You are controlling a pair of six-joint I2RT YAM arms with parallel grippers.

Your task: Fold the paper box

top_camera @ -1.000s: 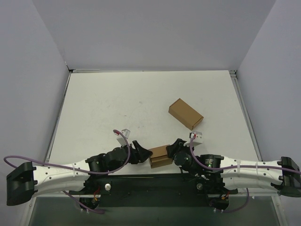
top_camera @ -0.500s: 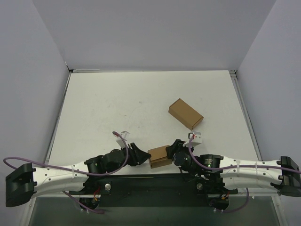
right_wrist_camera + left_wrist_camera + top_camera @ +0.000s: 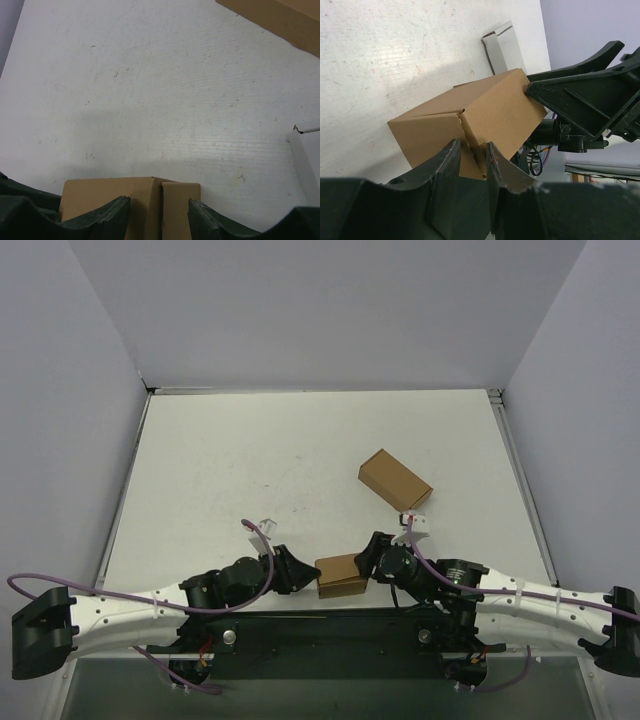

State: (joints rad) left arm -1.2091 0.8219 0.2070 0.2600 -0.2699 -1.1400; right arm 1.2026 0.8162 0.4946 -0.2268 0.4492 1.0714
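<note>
The paper box (image 3: 340,575) is a small squarish brown carton at the near edge of the table, between my two grippers. My left gripper (image 3: 296,570) is at its left end. In the left wrist view the fingers (image 3: 451,156) are closed to a narrow gap on a flap edge of the box (image 3: 470,117). My right gripper (image 3: 372,557) is at the box's right end. In the right wrist view its jaws stand wide apart, with the box (image 3: 145,200) and its side flap between the fingertips (image 3: 116,211).
A longer oblong brown carton (image 3: 395,481) lies beyond on the right and shows in the right wrist view (image 3: 280,17). A small white-grey slab (image 3: 416,524) lies beside the right wrist. The table's near edge (image 3: 330,612) is just in front of the box.
The left gripper has drawn back a little. The right wrist has turned slightly. The box stays almost in place.
</note>
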